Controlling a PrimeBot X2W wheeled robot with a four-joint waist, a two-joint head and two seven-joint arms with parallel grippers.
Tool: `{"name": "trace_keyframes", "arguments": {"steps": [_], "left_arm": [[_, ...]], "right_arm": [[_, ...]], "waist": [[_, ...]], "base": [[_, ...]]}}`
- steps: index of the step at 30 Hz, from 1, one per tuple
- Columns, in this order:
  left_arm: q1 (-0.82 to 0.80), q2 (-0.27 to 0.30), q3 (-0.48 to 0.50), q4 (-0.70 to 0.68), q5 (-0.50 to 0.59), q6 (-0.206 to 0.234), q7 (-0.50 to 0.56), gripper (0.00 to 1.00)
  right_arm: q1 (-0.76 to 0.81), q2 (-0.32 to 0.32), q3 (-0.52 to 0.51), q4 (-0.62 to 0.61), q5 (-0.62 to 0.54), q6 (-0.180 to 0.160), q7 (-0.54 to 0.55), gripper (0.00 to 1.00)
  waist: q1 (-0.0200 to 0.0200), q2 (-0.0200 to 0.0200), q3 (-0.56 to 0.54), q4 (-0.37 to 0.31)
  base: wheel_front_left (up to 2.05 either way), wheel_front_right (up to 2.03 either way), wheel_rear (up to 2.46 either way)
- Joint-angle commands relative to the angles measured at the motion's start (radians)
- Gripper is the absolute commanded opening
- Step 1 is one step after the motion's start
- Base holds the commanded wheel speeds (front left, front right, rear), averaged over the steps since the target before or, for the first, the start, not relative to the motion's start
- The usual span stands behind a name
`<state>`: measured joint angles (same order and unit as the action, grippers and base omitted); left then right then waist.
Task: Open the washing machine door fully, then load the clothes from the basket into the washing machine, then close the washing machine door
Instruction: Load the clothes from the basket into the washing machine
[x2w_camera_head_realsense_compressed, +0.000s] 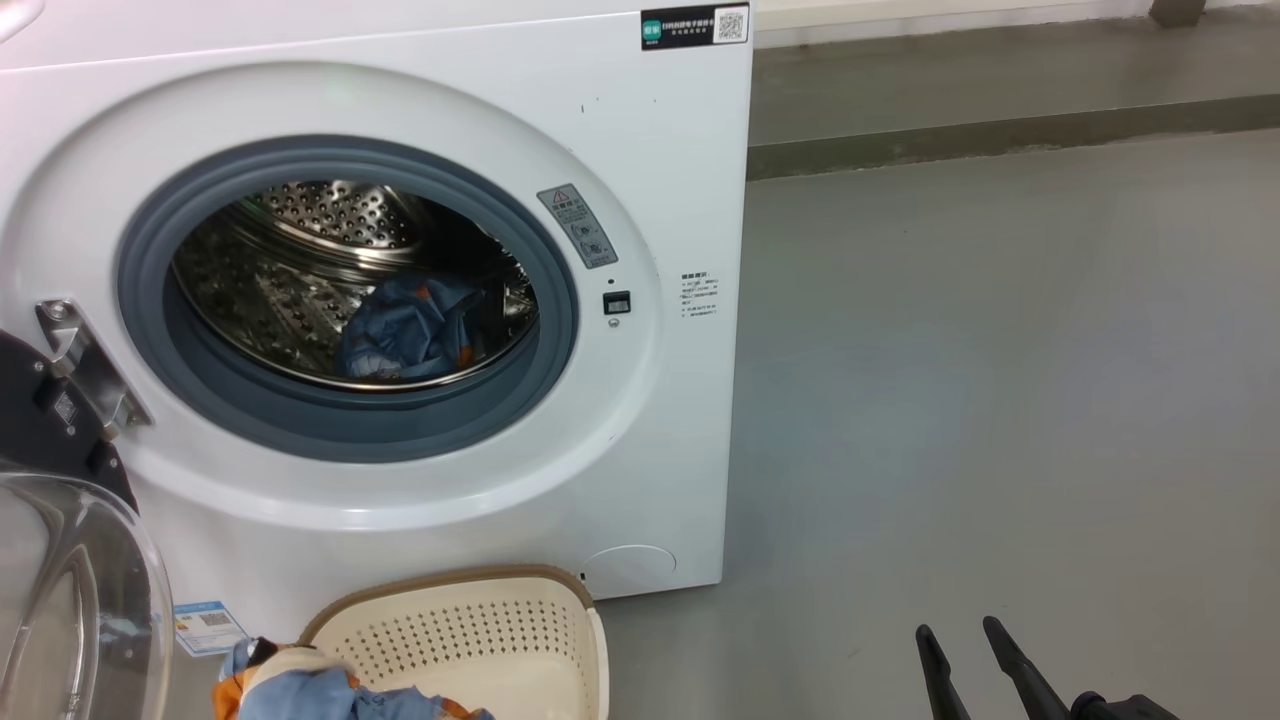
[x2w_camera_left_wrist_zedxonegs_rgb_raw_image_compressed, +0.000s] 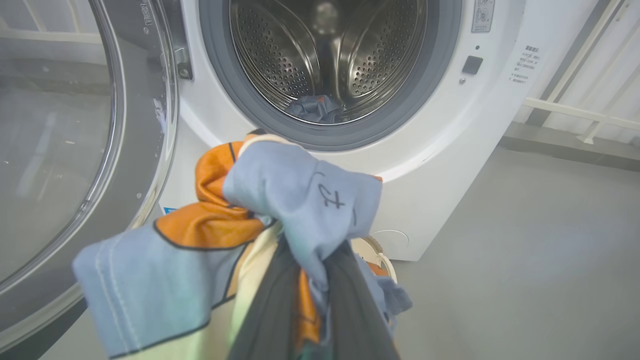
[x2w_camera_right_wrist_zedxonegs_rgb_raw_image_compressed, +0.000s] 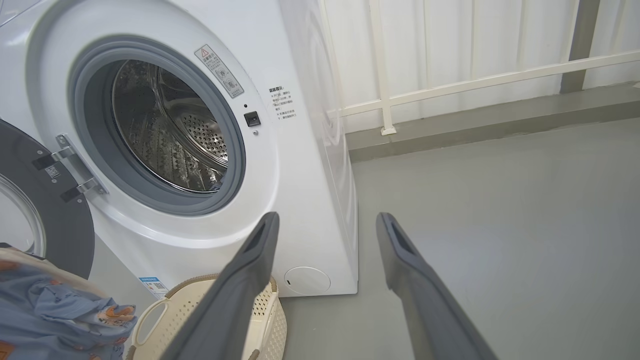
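Note:
The washing machine (x2w_camera_head_realsense_compressed: 640, 150) stands with its door (x2w_camera_head_realsense_compressed: 30, 400) swung wide to the left. One blue piece of the clothes (x2w_camera_head_realsense_compressed: 410, 330) lies in the steel drum. My left gripper (x2w_camera_left_wrist_zedxonegs_rgb_raw_image_compressed: 312, 255) is shut on a bunch of light-blue and orange clothes (x2w_camera_left_wrist_zedxonegs_rgb_raw_image_compressed: 280, 200), held up in front of the drum opening and below it. That bunch (x2w_camera_head_realsense_compressed: 320, 690) hangs over the left end of the cream basket (x2w_camera_head_realsense_compressed: 480, 620). My right gripper (x2w_camera_right_wrist_zedxonegs_rgb_raw_image_compressed: 327, 220) is open with nothing between its fingers. It hovers over the floor to the right of the basket (x2w_camera_right_wrist_zedxonegs_rgb_raw_image_compressed: 200, 285).
Grey floor (x2w_camera_head_realsense_compressed: 1000, 400) stretches to the right of the machine, with a low step and a white railing (x2w_camera_right_wrist_zedxonegs_rgb_raw_image_compressed: 450, 85) behind. The open door's glass bowl (x2w_camera_left_wrist_zedxonegs_rgb_raw_image_compressed: 55, 140) juts out on the left of the opening.

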<state>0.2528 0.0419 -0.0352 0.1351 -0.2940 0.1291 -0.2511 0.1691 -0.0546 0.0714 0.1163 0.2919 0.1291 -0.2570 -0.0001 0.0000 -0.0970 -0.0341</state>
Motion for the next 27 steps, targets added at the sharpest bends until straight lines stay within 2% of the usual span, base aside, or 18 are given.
{"name": "trace_keyframes", "arguments": {"steps": [1,15,27], "left_arm": [[-0.017,0.008,0.028,-0.03,0.01,0.008,-0.011,0.0],[-0.04,0.008,0.025,-0.025,0.016,-0.001,-0.011,0.0],[-0.198,0.008,0.016,0.016,0.055,-0.006,-0.011,0.0]], "right_arm": [[-0.013,-0.008,0.027,-0.024,-0.005,0.002,-0.005,1.0],[-0.015,0.0,0.033,-0.028,0.001,0.002,-0.005,1.0],[-0.041,0.004,0.033,-0.032,0.006,0.002,-0.005,1.0]], "waist": [[0.0001,0.0,0.002,-0.001],[0.0001,0.0,0.026,-0.013],[0.0001,0.0,0.111,-0.05]], "base": [[0.0,0.0,0.0],[0.0,0.0,0.0],[0.0,0.0,0.0]]}}
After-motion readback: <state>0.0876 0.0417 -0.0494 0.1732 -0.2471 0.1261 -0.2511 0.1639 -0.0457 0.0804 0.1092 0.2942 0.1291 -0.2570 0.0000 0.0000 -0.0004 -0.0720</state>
